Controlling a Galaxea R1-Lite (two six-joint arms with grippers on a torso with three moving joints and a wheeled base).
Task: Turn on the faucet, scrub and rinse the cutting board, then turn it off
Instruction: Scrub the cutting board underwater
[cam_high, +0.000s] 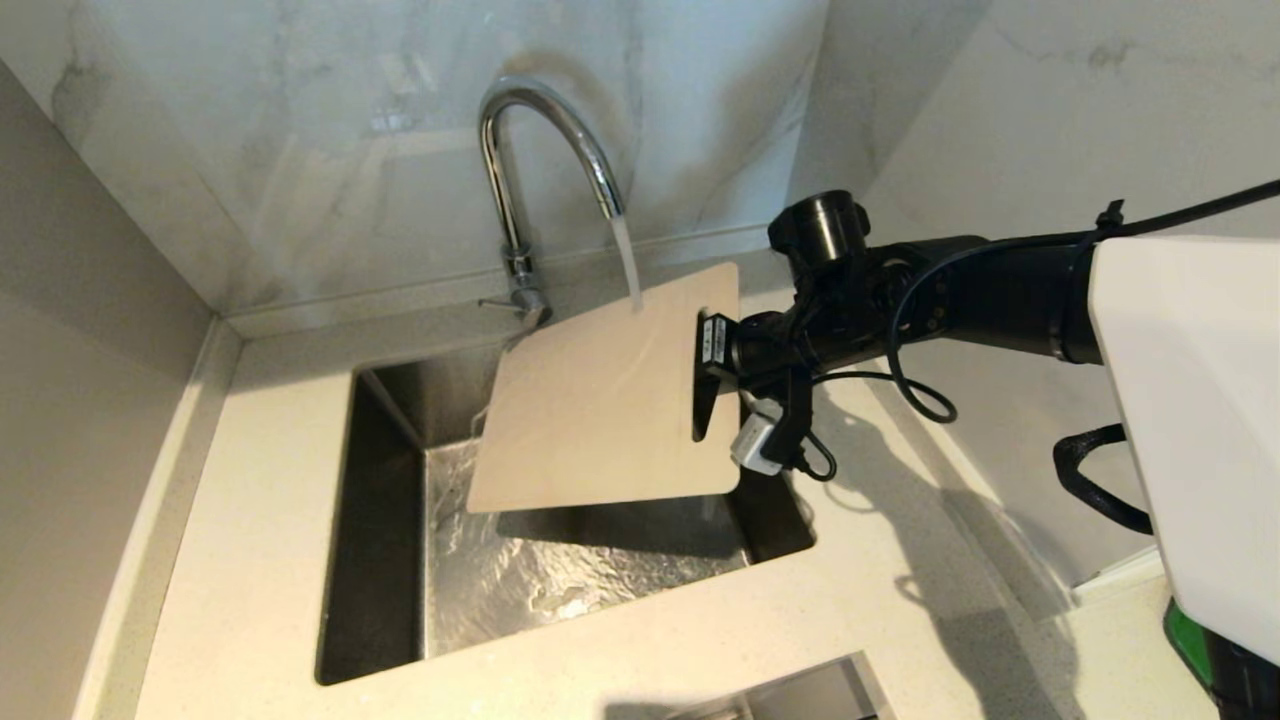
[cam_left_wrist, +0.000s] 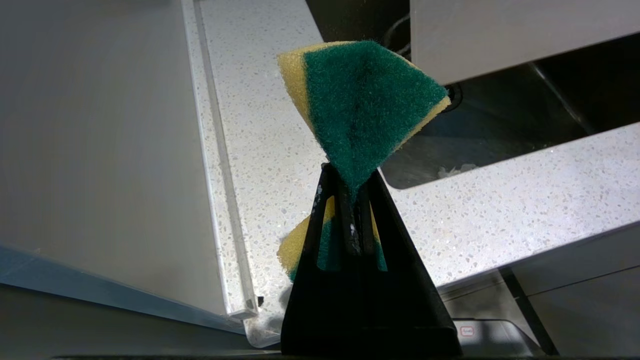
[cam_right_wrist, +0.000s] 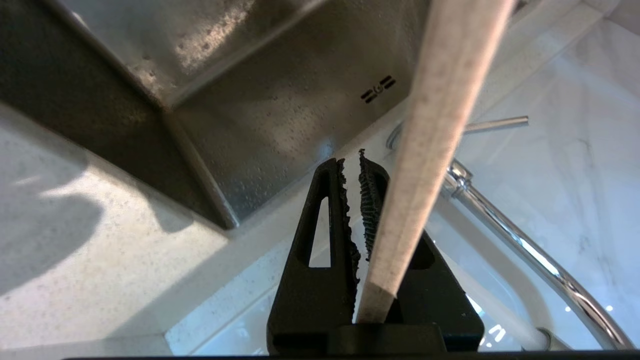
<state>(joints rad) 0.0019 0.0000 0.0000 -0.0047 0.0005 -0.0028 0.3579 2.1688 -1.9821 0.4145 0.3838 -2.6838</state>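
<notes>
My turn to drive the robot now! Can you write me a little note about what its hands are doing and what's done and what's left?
Right gripper: shut on the cutting board at its slot-handle end, holding it tilted over the sink.
Left gripper: shut on the green-and-yellow sponge, off to the side above the countertop, out of the head view.
Faucet: on; water is landing on the board's upper edge and running down into the sink.
Done: tap opened, board under the stream.
Left: finish rinsing (scrubbing can't be judged from here), then shut the faucet off.
</notes>
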